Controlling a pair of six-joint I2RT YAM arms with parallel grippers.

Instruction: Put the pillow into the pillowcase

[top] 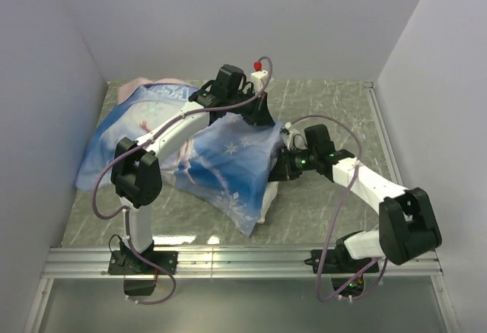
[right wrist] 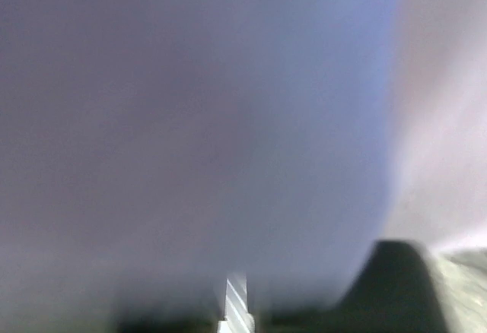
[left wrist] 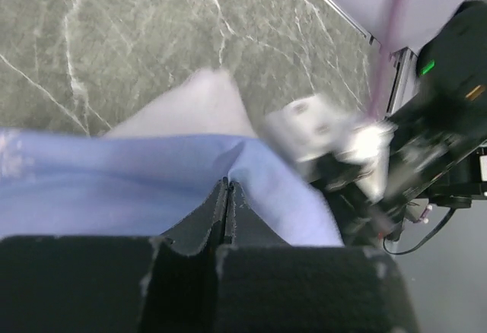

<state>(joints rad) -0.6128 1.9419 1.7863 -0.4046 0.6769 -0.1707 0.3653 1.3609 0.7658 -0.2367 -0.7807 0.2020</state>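
**Left hand grips the pillowcase mouth; pillow end exposed at the right hand**

The left hand [left wrist: 226,195] is fully closed, pinching the upper hem of the pillowcase [top: 228,158]. The pillow [top: 268,195] lies below that hand, largely enclosed, with only its white end showing at the mouth. The case's long axis runs straight away from the right hand [top: 283,164], which sits at the mouth just beside that end. Its opening cannot be told, as blurred fabric fills its view. It is judged the nearer hand for pushing the pillow deeper
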